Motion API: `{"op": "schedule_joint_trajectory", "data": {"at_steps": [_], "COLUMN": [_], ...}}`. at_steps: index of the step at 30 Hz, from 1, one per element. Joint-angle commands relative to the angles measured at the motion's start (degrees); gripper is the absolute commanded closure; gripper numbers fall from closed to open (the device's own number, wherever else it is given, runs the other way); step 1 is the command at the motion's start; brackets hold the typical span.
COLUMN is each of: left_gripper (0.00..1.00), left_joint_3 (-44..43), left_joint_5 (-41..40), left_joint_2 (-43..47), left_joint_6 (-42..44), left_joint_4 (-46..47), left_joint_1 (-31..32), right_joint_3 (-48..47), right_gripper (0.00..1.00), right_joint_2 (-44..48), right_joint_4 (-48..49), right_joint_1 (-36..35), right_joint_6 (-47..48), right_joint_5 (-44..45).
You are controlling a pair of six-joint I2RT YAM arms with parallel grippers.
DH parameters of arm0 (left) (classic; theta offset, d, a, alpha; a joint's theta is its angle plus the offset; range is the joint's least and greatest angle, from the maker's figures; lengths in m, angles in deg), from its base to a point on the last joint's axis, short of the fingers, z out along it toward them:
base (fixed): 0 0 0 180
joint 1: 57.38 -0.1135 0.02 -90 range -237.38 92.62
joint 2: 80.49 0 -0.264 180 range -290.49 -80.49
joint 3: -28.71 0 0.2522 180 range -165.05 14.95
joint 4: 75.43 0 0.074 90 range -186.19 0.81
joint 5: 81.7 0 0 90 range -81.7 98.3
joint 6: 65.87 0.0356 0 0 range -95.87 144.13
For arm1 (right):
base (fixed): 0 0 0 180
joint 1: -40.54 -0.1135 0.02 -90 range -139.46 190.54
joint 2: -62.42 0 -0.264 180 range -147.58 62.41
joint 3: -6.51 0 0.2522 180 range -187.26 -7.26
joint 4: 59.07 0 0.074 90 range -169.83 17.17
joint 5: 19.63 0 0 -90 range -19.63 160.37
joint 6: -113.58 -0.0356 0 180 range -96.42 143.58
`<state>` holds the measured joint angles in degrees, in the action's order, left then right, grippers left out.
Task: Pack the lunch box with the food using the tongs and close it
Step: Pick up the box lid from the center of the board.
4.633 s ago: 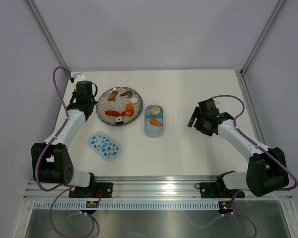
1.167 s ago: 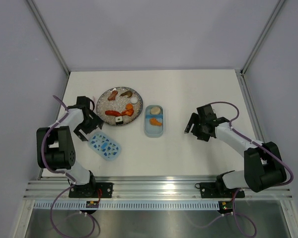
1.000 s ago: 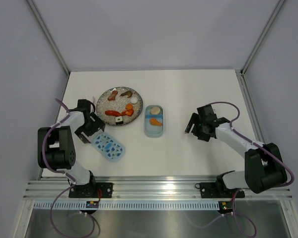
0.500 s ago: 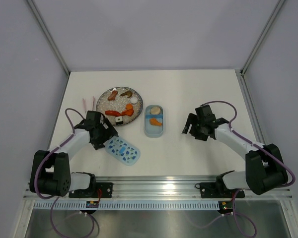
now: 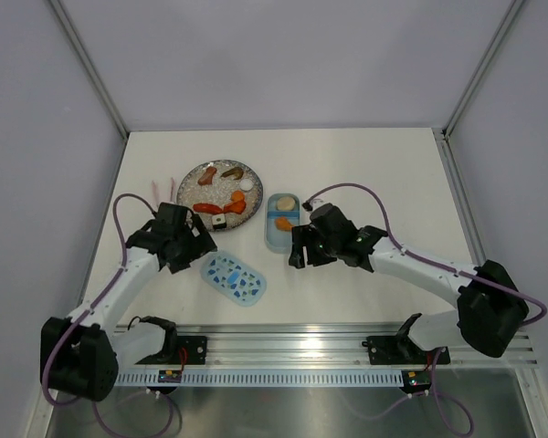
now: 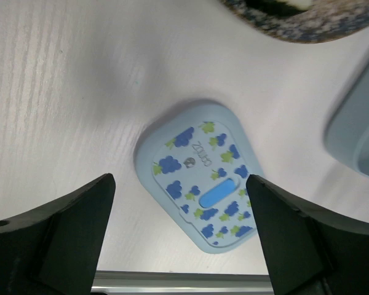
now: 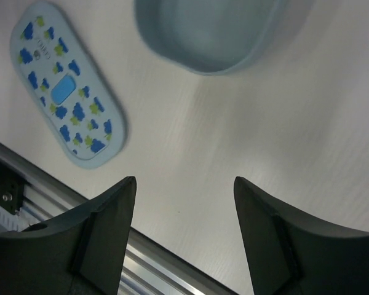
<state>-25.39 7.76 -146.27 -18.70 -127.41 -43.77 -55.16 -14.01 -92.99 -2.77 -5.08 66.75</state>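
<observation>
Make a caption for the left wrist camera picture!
Open left gripper hovers over the patterned blue lid on the white table, lunch box and plate at the edges.

The left arm [image 5: 128, 274] reached forward from its base, its jaws spread wide and empty, facing down over the tabletop. The right arm [image 5: 420, 269] stretched low toward the centre, jaws parted, gripping nothing.

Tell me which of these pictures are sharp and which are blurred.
Top external view: sharp, evenly lit, only soft shadows. Left wrist view: the lid is fairly sharp, the lunch box at the right edge is blurred. Right wrist view: the lunch box looks soft, the dark gripper fingers are fairly sharp.
</observation>
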Motion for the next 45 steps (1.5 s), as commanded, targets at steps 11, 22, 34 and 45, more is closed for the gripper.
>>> {"op": "schedule_joint_trajectory", "data": {"at_steps": [11,22,34,45], "left_gripper": [0.41,0.41,0.42,0.43], "left_joint_3": [16.1,21.8,23.8,25.0], "left_joint_5": [12.1,14.3,15.7,17.1], "left_joint_2": [16.9,13.7,1.2,-0.3], "left_joint_6": [-11.5,-17.1,-17.7,-17.8], "left_joint_4": [2.3,11.4,23.5,27.7], "left_joint_1": [0.5,0.7,0.6,0.7], "right_joint_3": [-24.4,-29.3,-22.3,-20.7], "right_gripper": [0.42,0.39,0.38,0.43], "right_joint_2": [-26.3,-38.9,-37.7,-35.4], "right_joint_4": [-0.2,1.2,12.4,19.5], "right_joint_1": [-8.6,-8.7,-9.2,-9.1], "right_joint_6": [2.3,0.5,-3.7,-7.7], "right_joint_5": [-11.9,-20.2,-30.7,-31.7]}}
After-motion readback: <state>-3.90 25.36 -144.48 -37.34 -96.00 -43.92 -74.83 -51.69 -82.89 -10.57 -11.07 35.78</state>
